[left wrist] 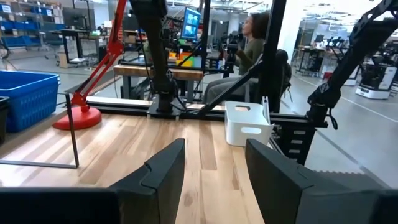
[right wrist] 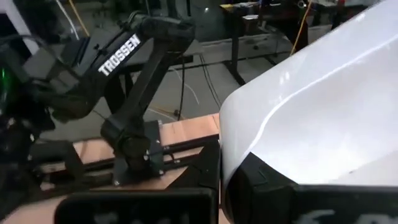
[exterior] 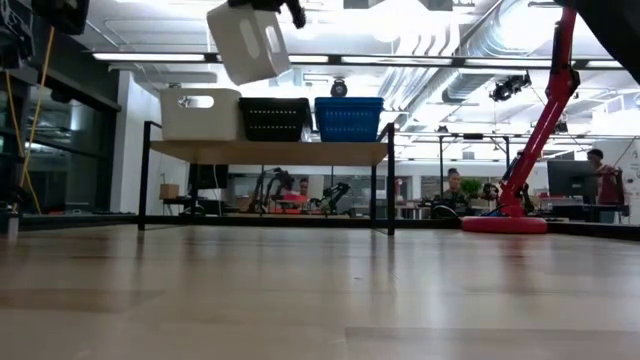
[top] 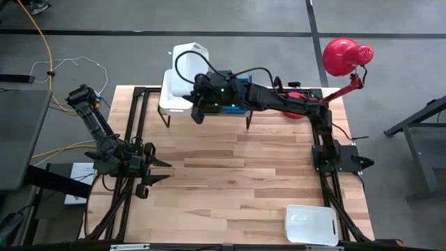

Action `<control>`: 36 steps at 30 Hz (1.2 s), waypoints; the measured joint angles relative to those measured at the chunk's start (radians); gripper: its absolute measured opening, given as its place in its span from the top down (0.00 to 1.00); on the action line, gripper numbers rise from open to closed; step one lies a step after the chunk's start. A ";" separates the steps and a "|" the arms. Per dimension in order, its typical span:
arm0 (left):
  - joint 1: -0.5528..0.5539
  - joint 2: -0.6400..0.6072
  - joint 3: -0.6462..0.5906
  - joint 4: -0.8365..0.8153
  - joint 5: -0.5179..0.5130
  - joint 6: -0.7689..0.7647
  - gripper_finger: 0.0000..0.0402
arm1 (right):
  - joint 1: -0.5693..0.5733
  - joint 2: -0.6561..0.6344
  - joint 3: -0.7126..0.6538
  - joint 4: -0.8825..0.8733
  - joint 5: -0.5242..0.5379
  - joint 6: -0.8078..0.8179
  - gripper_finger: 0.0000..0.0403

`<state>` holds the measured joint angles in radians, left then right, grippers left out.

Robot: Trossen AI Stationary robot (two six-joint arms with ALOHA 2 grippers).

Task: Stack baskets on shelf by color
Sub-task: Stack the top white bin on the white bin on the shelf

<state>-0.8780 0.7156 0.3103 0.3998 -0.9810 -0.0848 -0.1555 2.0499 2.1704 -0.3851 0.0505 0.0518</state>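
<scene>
My right gripper reaches over the shelf and is shut on a white basket, which hangs tilted in the air above the shelf's left end. On the shelf stand a white basket, a black mesh basket and a blue basket, side by side on their bottoms. A further white basket sits on the table near its near right corner. My left gripper is open and waits at the table's left side. My right gripper holds the white basket by its upper edge, coming from the side, nearly level. One dark finger lies against the basket's wall; the basket hides the other side of the hold. The basket hangs tilted below the fingers, lifted clear of the shelf.
A red lamp stands with its round base on the table's far right, its arm rising beside the shelf and its shade beyond the far edge. Bare wooden tabletop lies between the shelf and the near edge. People sit in the room behind.
</scene>
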 joint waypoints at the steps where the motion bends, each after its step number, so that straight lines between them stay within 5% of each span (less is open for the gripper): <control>1: 0.000 0.001 0.000 -0.003 0.000 -0.002 0.61 | -0.003 0.000 -0.018 0.025 -0.006 0.017 1.00; 9: 0.000 0.000 0.000 -0.015 -0.026 -0.011 0.61 | -0.019 0.000 -0.115 0.131 -0.106 0.081 1.00; 36: 0.000 0.000 0.000 -0.014 -0.029 -0.017 0.61 | -0.021 0.000 -0.125 0.121 -0.130 0.106 0.98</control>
<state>-0.8776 0.7155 0.3103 0.3855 -1.0100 -0.1017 -0.1764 2.0499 2.0453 -0.2646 -0.0795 0.1575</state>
